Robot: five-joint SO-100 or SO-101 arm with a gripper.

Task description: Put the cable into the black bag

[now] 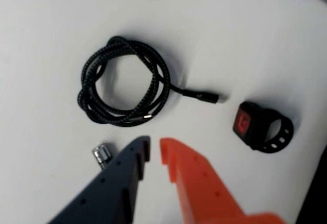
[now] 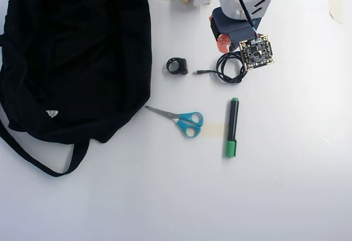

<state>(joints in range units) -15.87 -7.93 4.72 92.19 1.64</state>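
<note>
Approach step. Gripper [image 1: 154,151] poised just short of cable [image 1: 124,81], jaws slightly parted, holding nothing. Cable coiled on table, well apart from black bag [image 2: 77,54]. Next: descend, straddle coil strand, close.

Cable [image 2: 231,68] right of ring clip [image 2: 177,65], bag [image 2: 77,54] far left.

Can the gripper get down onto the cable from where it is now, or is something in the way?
Probably yes. In the wrist view the gripper is slightly open just short of the cable coil, with bare table between. The ring clip and small metal piece sit off to the sides.
</note>
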